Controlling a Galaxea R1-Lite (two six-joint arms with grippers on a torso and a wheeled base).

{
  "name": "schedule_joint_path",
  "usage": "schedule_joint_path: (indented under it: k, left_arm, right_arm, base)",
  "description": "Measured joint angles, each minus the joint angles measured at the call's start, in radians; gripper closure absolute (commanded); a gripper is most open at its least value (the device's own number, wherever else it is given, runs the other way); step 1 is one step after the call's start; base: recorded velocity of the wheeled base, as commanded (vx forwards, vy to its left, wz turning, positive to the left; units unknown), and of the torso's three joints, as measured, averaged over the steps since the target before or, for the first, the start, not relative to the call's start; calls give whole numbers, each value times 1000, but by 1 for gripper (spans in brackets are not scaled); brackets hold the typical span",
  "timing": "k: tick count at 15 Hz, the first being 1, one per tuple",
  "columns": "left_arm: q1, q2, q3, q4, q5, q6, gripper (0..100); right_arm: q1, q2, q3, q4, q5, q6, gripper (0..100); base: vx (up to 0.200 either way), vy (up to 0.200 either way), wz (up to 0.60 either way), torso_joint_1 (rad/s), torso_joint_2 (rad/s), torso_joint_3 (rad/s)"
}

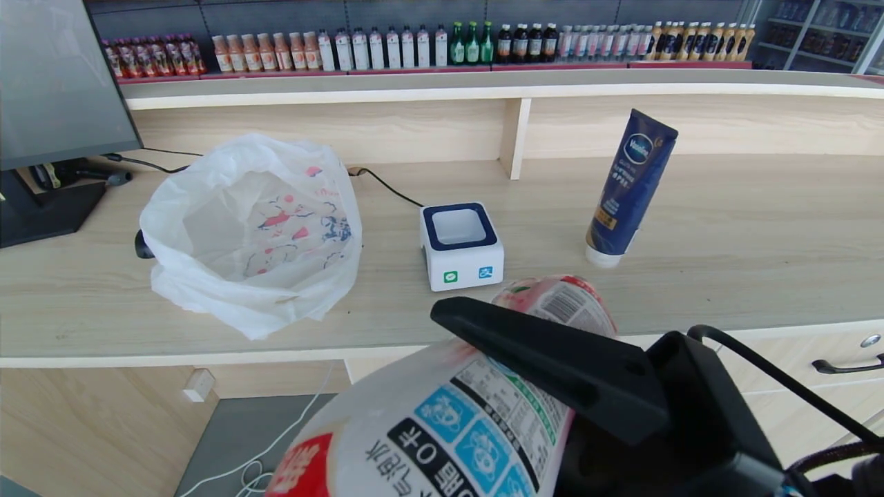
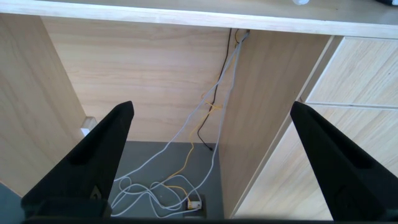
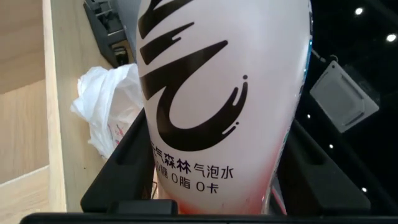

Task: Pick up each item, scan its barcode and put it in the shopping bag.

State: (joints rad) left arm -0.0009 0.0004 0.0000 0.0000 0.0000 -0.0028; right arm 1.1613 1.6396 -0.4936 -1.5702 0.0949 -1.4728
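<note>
My right gripper (image 1: pixel 494 345) is shut on a pink-and-white drink bottle (image 1: pixel 442 414), held tilted in front of the counter's front edge. Its barcode (image 1: pixel 573 304) faces up, near the white scanner (image 1: pixel 461 243) with a blue-rimmed window. In the right wrist view the bottle (image 3: pixel 224 106) sits between both black fingers (image 3: pixel 124 168). The white plastic shopping bag (image 1: pixel 255 235) stands open left of the scanner. A dark blue tube (image 1: pixel 630 186) stands on its cap to the right. My left gripper (image 2: pixel 211 162) is open in front of the counter, holding nothing.
A monitor (image 1: pixel 55 76) stands at the counter's far left. A raised wooden ledge with a divider (image 1: pixel 514 138) runs behind, with a shelf of bottles (image 1: pixel 428 45) beyond. Drawers with a handle (image 1: pixel 846 366) are at the right. Loose cables (image 2: pixel 180 180) lie under the counter.
</note>
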Motion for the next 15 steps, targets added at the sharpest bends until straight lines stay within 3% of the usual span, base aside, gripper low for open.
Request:
schedule_joint_path:
  k: [5, 11, 15]
  left_arm:
    - [1, 0, 0, 0, 0, 0, 0]
    - [1, 0, 0, 0, 0, 0, 0]
    - [1, 0, 0, 0, 0, 0, 0]
  right_arm:
    - [-2, 0, 7, 1, -58, 259, 100]
    - [10, -5, -13, 0, -108, 357, 100]
    - [22, 5, -24, 2, -125, 535, 100]
  base:
    - [0, 0, 0, 0, 0, 0]
    - [0, 0, 0, 0, 0, 0]
    - [0, 0, 0, 0, 0, 0]
